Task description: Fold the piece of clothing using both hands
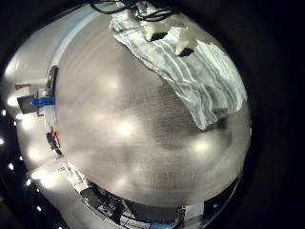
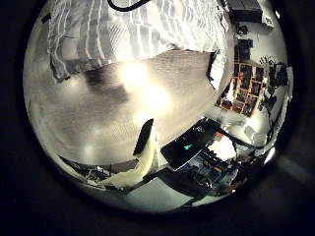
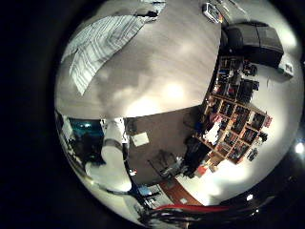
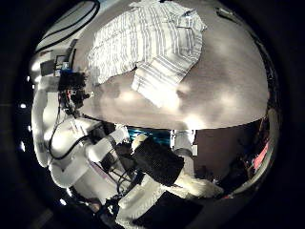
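Observation:
A striped shirt (image 4: pixel 148 43) lies spread on the table, with one part folded over near its edge (image 4: pixel 167 81). It also shows in the left thumb side palm view (image 2: pixel 128 34), the left little finger side palm view (image 1: pixel 181 67) and the right little finger side palm view (image 3: pixel 105 43). The left hand's fingertips are on the cloth, and the right hand is away from it. A finger of the left hand (image 2: pixel 146 152) reaches into its view and holds nothing. Fingers of the right hand (image 4: pixel 162 162) hang relaxed beside the table's edge and hold nothing.
Bare tabletop (image 1: pixel 133 124) stretches between the shirt and the table's near edge. Shelves full of things (image 3: pixel 233 105) stand beyond the table. A device with a lit display (image 2: pixel 192 147) sits past the table's edge. Small objects (image 1: pixel 43 100) lie at one rim.

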Available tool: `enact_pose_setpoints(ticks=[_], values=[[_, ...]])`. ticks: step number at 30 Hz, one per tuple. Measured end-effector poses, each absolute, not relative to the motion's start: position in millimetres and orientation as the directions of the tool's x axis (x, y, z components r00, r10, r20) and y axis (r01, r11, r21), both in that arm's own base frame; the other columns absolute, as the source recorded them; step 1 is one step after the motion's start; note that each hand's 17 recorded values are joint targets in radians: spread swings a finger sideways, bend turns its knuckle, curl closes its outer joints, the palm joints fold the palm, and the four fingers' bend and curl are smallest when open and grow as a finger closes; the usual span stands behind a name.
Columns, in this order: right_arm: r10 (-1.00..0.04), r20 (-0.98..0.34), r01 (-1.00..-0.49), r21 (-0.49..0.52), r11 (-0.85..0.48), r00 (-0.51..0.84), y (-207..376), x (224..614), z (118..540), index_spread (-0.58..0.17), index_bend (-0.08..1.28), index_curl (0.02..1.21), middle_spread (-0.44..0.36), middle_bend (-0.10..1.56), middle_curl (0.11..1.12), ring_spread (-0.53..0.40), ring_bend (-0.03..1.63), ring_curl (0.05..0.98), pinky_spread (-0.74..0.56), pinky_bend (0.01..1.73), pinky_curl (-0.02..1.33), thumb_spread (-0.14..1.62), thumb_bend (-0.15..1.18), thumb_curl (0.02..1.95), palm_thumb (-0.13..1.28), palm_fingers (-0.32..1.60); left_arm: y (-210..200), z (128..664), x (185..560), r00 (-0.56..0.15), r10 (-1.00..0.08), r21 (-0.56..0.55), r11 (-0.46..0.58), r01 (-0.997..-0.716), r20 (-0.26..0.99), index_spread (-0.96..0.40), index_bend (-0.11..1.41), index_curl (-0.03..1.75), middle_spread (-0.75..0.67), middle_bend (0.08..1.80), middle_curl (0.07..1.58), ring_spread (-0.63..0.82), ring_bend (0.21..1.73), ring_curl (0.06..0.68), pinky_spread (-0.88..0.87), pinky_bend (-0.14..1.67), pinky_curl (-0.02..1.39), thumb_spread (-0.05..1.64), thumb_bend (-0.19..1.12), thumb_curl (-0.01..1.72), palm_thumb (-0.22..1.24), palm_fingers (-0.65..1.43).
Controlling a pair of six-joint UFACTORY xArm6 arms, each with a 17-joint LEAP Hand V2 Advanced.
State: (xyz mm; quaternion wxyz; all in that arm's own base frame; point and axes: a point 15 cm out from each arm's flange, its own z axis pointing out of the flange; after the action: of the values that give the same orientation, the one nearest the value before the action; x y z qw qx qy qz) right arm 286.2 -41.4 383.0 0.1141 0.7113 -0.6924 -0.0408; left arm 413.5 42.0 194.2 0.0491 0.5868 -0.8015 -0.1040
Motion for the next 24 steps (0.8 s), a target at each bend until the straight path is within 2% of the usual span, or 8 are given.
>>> enact_pose_setpoints(ticks=[8,14,18,20,21,23,24], values=[[-0.994,0.100,-0.975,0.220,-0.025,0.048,-38.9,289.2,380.4,-0.402,0.17,0.30,-0.063,0.35,0.37,-0.012,0.67,0.189,0.33,0.67,0.14,1.29,-0.01,0.23,0.30,0.34,42.3,170.2,418.5,-0.297,-0.954,0.282,0.278,-0.918,-0.029,0.01,0.18,0.33,0.30,0.20,0.30,0.45,0.62,0.228,0.41,0.39,0.35,1.02,-0.02,0.31,0.29,0.05],[-0.994,0.100,-0.975,0.220,-0.030,0.054,-37.1,288.7,381.9,-0.402,0.17,0.30,-0.063,0.35,0.37,-0.013,0.67,0.188,0.33,0.67,0.14,1.29,-0.01,0.23,0.30,0.34,39.9,165.1,418.5,-0.299,-0.954,0.329,0.276,-0.903,-0.020,0.01,0.19,0.35,0.23,0.20,0.33,0.39,0.61,0.223,0.35,0.35,0.34,1.03,-0.02,0.31,0.31,0.14],[-0.994,0.100,-0.975,0.219,-0.029,0.052,-37.5,290.0,381.5,-0.401,0.17,0.30,-0.064,0.35,0.37,-0.013,0.67,0.187,0.33,0.67,0.13,1.30,-0.01,0.23,0.30,0.34,36.8,164.1,417.9,-0.303,-0.953,0.336,0.279,-0.900,-0.020,0.00,0.20,0.37,0.14,0.26,0.35,0.32,0.59,0.213,0.29,0.28,0.32,1.04,-0.02,0.31,0.32,0.25],[-0.994,0.100,-0.975,0.220,-0.028,0.051,-38.0,290.7,381.7,-0.401,0.17,0.30,-0.070,0.35,0.37,-0.015,0.67,0.187,0.33,0.67,0.13,1.30,-0.01,0.23,0.30,0.34,35.4,164.8,416.8,-0.303,-0.953,0.339,0.279,-0.898,-0.020,-0.02,0.22,0.39,0.08,0.33,0.38,0.25,0.59,0.211,0.26,0.23,0.31,1.04,-0.02,0.31,0.34,0.34],[-0.994,0.100,-0.974,0.224,-0.028,0.051,-38.0,290.7,380.9,-0.401,0.17,0.30,-0.071,0.35,0.37,-0.016,0.67,0.187,0.34,0.67,0.13,1.30,-0.01,0.23,0.30,0.34,33.9,166.0,416.6,-0.306,-0.952,0.340,0.281,-0.898,-0.021,-0.05,0.24,0.39,0.01,0.43,0.40,0.17,0.60,0.206,0.20,0.22,0.30,1.04,-0.02,0.31,0.35,0.50],[-0.994,0.099,-0.974,0.226,-0.029,0.053,-38.0,290.4,381.0,-0.400,0.17,0.30,-0.074,0.35,0.37,-0.017,0.67,0.187,0.34,0.67,0.13,1.30,-0.01,0.23,0.30,0.34,30.7,167.8,416.8,-0.308,-0.951,0.340,0.282,-0.897,-0.023,-0.10,0.25,0.42,-0.09,0.55,0.44,0.02,0.65,0.210,0.10,0.21,0.29,1.05,-0.01,0.32,0.38,0.68],[-0.994,0.099,-0.974,0.224,-0.030,0.053,-37.8,290.6,381.4,-0.400,0.17,0.30,-0.075,0.35,0.37,-0.018,0.67,0.187,0.34,0.67,0.13,1.30,-0.01,0.23,0.30,0.34,29.9,169.3,417.3,-0.307,-0.952,0.338,0.281,-0.898,-0.025,-0.13,0.26,0.43,-0.13,0.60,0.47,-0.06,0.70,0.231,0.03,0.23,0.29,1.05,-0.01,0.32,0.40,0.77]])
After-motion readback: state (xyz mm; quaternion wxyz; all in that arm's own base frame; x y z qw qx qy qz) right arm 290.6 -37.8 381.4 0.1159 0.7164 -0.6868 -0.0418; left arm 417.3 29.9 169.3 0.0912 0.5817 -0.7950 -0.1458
